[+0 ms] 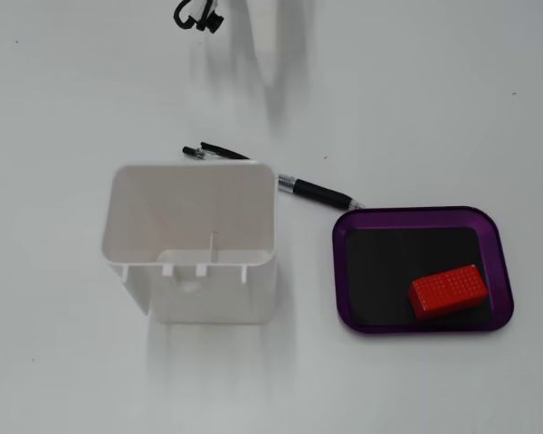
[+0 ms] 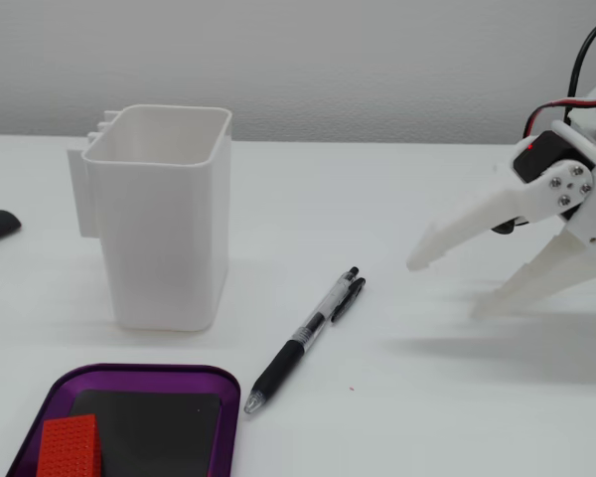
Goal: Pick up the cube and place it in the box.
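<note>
Red plastic cube (image 1: 449,291), a small rectangular block with a fine gridded, ribbed surface, lying flat on the matte black floor of the box (image 1: 419,218), a shallow rounded-rectangle tray with a glossy purple rim. In a fixed view from above, the block's long axis runs nearly across the picture, its right end tipped slightly toward the top; it sits in the tray's lower right corner, close to the rim. In a fixed view from the side, only one end of the block (image 2: 70,447) shows, at the bottom left edge, inside the tray (image 2: 149,374).

The claw (image 2: 443,288) appears most fully in the side view: two smooth white plastic fingers, tapered to points, spread wide and holding nothing, hanging just above the table (image 2: 397,209). The upper finger (image 2: 467,224) points left toward the pen (image 2: 303,338). Red and black wires run from the wrist. The view from above shows one of the fingers and a loop of black cable (image 1: 197,15) at its top edge.

Relative to the claw in the side view, the block and tray lie far off to the left and nearer the camera, well apart from it. The pen, black-gripped with a clear barrel, lies between claw and tray. The tall white open-topped container (image 2: 164,214), smooth with rounded corners, stands farthest left
</note>
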Robot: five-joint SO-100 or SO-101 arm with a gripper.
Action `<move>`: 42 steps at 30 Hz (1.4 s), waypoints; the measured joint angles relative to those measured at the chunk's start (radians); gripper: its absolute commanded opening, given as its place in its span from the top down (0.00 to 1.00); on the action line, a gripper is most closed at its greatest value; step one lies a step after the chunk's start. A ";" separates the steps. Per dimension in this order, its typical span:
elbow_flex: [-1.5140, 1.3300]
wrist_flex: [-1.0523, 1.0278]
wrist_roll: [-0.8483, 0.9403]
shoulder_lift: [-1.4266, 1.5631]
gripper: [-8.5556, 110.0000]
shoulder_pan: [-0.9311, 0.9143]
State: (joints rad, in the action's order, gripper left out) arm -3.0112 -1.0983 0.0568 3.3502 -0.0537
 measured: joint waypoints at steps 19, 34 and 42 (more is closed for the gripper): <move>-0.052 -0.038 0.000 0.000 0.93 0.000; -0.054 -0.037 0.000 0.000 0.93 0.000; -0.054 -0.037 0.000 0.000 0.93 0.000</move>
State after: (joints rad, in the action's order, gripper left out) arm -3.0649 -1.1351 0.0568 3.3502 -0.0537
